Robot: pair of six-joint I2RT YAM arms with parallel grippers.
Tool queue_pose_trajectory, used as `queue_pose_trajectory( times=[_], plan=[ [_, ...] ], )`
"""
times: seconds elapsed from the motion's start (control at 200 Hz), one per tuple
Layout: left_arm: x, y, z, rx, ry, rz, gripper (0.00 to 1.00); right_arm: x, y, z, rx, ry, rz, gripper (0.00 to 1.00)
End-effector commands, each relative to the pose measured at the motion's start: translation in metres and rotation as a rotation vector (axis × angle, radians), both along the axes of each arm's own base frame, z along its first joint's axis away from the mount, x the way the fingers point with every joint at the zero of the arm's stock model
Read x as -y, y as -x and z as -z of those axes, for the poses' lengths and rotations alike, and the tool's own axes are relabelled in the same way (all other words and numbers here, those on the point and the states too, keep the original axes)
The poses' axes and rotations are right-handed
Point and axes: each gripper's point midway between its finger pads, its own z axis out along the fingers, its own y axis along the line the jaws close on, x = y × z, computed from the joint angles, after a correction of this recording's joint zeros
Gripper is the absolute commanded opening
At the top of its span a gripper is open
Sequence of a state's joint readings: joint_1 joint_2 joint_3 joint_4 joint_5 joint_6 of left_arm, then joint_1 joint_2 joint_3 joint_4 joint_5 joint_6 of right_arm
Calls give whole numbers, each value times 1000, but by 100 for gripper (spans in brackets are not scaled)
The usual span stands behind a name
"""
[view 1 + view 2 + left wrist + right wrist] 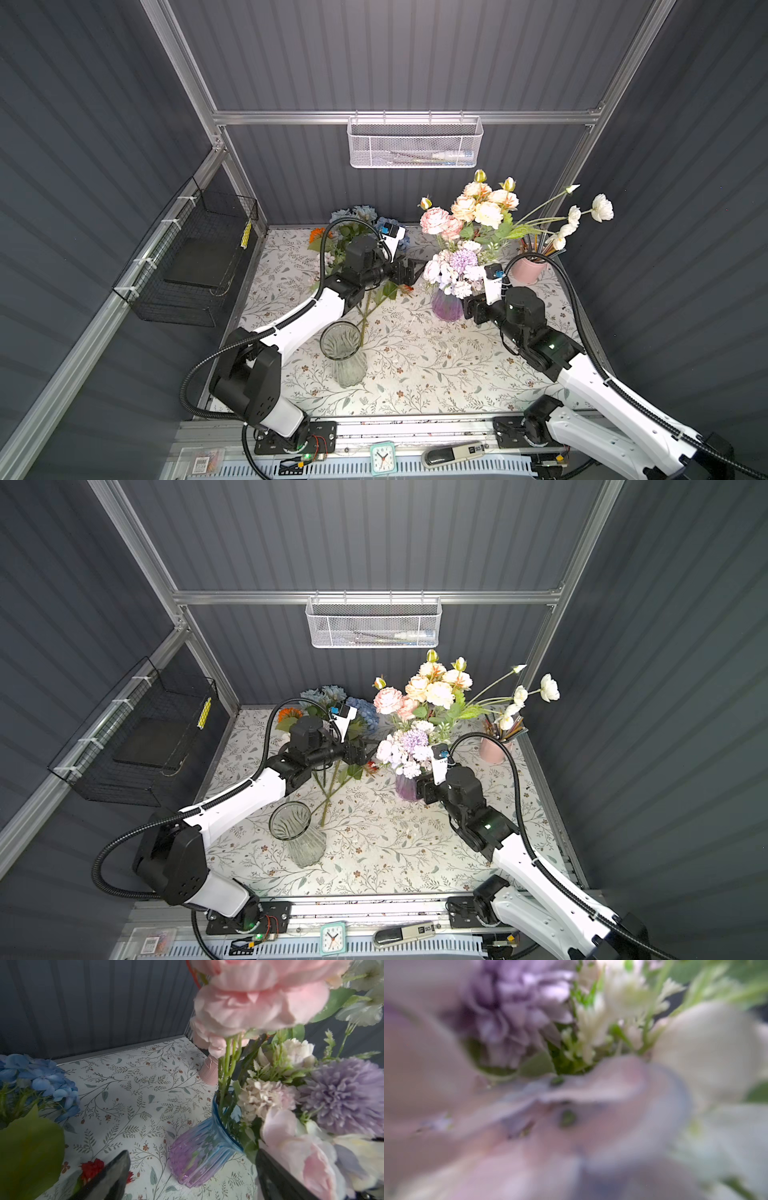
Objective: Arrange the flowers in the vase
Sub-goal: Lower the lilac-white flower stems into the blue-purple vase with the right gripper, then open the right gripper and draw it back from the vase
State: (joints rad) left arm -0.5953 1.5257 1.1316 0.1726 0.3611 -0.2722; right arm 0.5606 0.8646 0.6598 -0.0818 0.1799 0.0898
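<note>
Far left, a black wire basket [195, 257] hangs on the wall. Next over, a clear glass vase [341, 349] stands empty near the front of the floral tablecloth [415, 374], right beside the left arm. A bunch of loose flowers [365, 320] lies flat on the cloth under and behind that arm. The blue hydrangea [361, 212] and orange daisy [318, 235] heads point at the back wall, and the green stems end just beside the clear vase's rim.

The left gripper [413, 270] hangs just left of the bouquet [471, 220], jaws spread and gripping nothing. In the left wrist view its fingers [113, 1177] sit wide apart, with pink petals flopped over one of them. A little red bloom [92, 1166] lies on the cloth right by it.

Right of the middle, the purple vase [446, 307] stands upright, stuffed with the bouquet's peach, pink, white and lilac blooms. The right gripper [468, 309] is tucked against the vase's right side, under the blooms. Its wrist view is all blurry petals, so I honestly can't tell whether it's gripping or let go.

Far right, back corner, there's a pink cup [527, 270] of brushes.
</note>
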Motion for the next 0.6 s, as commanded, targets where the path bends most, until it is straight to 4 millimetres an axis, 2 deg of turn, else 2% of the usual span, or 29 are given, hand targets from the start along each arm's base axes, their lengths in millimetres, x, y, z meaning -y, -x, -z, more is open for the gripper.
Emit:
queue_pose_trajectory(
  times=[0.0, 0.175, 0.32, 0.45, 0.595],
  plan=[
    [-13, 3, 0, 21, -59, -53, 96, 4, 5, -12, -17, -7, 11, 84],
    [-29, -5, -12, 61, -90, -145, 100, 8, 18, -28, -27, -19, -8, 84],
    [-51, -18, -24, 66, -92, -221, 100, 17, 36, -55, -29, -11, -21, 84],
    [-84, -40, -22, -15, -17, -306, 100, 23, 51, -93, 27, -46, -43, 84],
    [-115, -54, -7, -71, -2, -399, 99, 23, 62, -144, 121, -104, -76, 83]
  ],
)
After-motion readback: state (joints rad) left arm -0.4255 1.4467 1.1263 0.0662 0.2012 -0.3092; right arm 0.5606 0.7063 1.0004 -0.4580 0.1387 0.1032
